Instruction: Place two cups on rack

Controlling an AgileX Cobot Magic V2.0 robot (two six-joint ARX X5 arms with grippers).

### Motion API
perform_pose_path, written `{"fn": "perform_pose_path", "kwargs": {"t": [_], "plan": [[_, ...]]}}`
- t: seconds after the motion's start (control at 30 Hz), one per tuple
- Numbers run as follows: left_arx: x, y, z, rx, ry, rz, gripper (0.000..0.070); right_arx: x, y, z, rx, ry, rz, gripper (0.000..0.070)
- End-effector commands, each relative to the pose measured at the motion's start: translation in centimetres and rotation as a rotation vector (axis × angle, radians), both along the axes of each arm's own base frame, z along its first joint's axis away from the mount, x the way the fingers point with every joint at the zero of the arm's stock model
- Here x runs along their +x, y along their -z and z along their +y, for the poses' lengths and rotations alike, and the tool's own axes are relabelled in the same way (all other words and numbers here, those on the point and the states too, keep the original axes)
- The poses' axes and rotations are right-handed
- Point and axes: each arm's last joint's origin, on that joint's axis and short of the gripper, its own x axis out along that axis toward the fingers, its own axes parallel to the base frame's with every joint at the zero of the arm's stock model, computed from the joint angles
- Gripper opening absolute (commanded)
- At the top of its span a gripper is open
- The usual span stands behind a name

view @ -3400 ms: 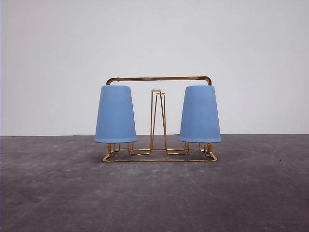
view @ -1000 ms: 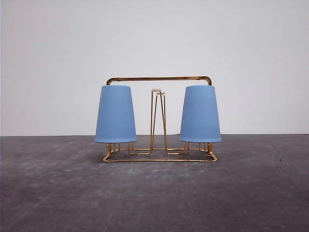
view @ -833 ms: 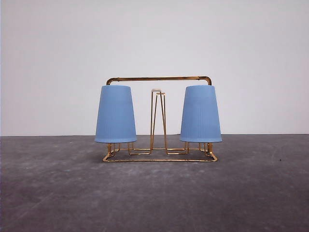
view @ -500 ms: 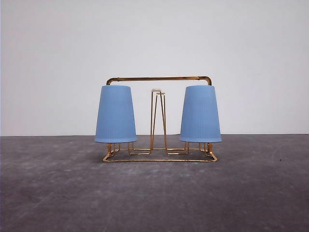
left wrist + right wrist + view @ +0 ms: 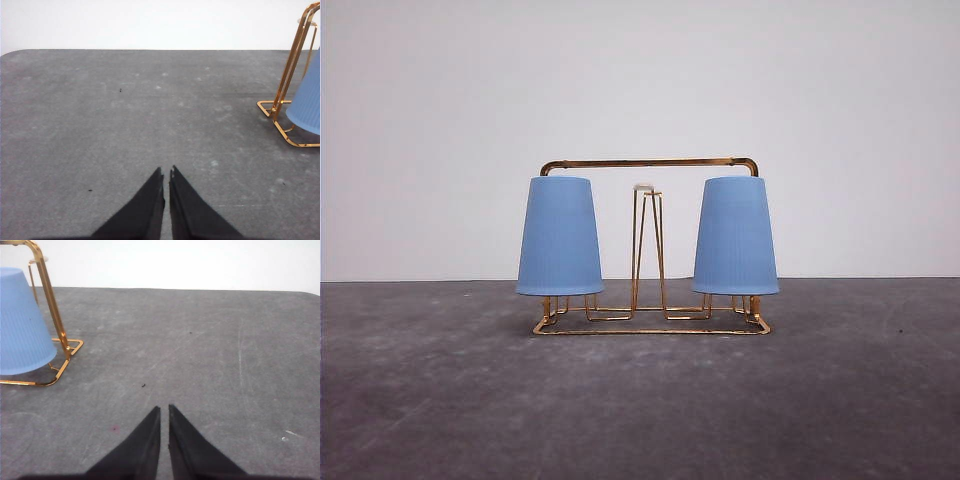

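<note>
We're looking at a dark grey, scuffed tabletop (image 5: 440, 400) running back to a plain white wall (image 5: 440, 120), evenly lit.

The right cup (image 5: 736, 236) has settled very slightly back on the rack (image 5: 650, 165).

Two light-blue, finely ribbed matt plastic cups (image 5: 559, 238) (image 5: 736, 238) sit on a glossy gold thin-wire metal rack (image 5: 650, 164) over a rough, matt dark-grey tabletop (image 5: 640, 400).
</note>
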Motion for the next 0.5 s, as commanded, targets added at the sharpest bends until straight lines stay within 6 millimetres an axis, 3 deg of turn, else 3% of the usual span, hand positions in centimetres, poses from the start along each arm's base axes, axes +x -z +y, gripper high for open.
{"fn": "perform_pose_path", "kwargs": {"t": [0.0,0.47], "plan": [[0.08,0.30,0.01,0.009,0.000,-0.003,0.0000,0.04,0.03,0.02,-0.008,-0.003,-0.006,0.0026],[0.08,0.30,0.01,0.009,0.000,-0.003,0.0000,0.04,0.03,0.02,-0.008,-0.003,-0.006,0.0026]]}}
